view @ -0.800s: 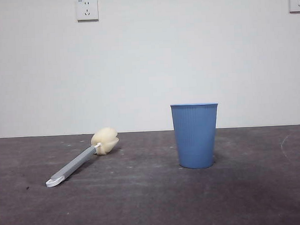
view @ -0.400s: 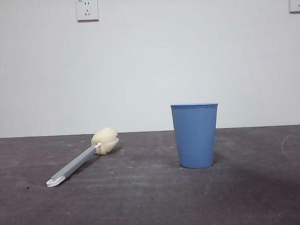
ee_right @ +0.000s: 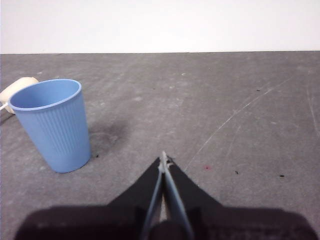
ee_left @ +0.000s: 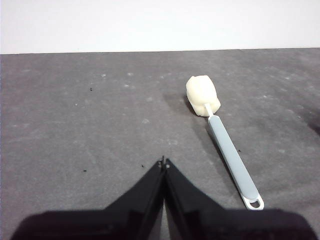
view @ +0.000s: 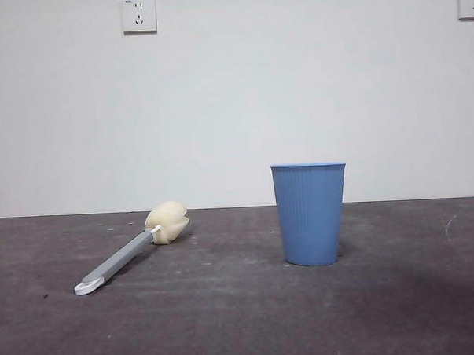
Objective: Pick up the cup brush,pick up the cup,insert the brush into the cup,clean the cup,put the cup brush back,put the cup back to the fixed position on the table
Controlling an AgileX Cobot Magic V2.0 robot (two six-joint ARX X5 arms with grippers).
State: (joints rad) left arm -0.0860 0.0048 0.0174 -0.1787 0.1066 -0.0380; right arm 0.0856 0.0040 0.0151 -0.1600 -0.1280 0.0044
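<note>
Front view: brush [view: 132, 251] lies flat on the table [view: 243, 319], w/ the cream sponge head toward the back wall and the grey handle running out toward 7 o'clock, ending in a white loop at the near end. Cup [view: 310, 213] stands upright, mouth up, at 3 o'clock from the brush, well apart from it. No arm shows in this view. Two wall sockets [view: 139, 15] sit high on the white wall, one at 11 o'clock and one at the far 1 o'clock corner.

Left wrist view: left gripper [ee_left: 164, 162] hangs over bare table, jaws pressed together to a point, holding nothing. Brush [ee_left: 220, 132] lies near it at roughly 1 o'clock, not touching; sponge head far, loop end close to the jaws' side.

Right wrist view: right gripper [ee_right: 163, 159] also has its jaws closed together, empty, above the table. Cup [ee_right: 52, 125] stands at approx 10 o'clock from the tips, apart from them, open mouth visible, inside looks empty. A bit of the sponge head peeks out behind the cup's far rim. Table shows faint scuffs & a pale curved scratch.
</note>
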